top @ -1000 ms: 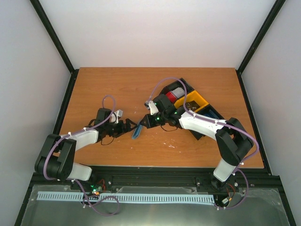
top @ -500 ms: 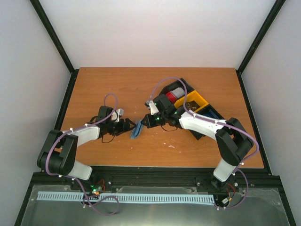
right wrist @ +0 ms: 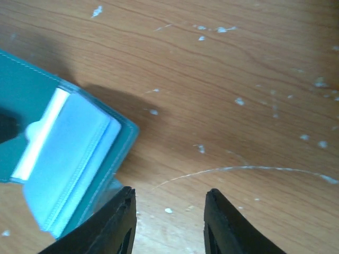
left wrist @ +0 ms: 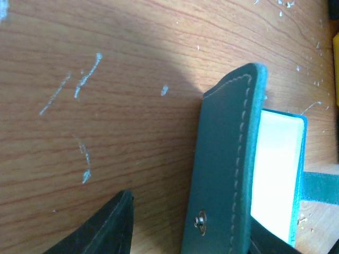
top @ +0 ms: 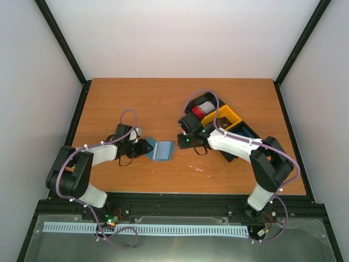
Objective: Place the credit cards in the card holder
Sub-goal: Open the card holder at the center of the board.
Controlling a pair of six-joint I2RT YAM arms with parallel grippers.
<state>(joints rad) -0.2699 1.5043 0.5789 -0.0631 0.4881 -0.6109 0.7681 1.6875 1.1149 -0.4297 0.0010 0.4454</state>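
Blue-grey card holder [top: 162, 150] lies spread open on the table [top: 109, 103], the left gripper [top: 145, 148] straddling its snap flap with fingers parted, the right gripper [right wrist: 169, 203] open and empty beside it, while the red cards [top: 199, 111] sit in the tray [top: 232, 114], none loaded yet.

My scratched wooden desk [top: 109, 103] carried the opened card holder [top: 162, 150] at mid-desk and a black-and-yellow tray [top: 234, 115] toward its right edge.
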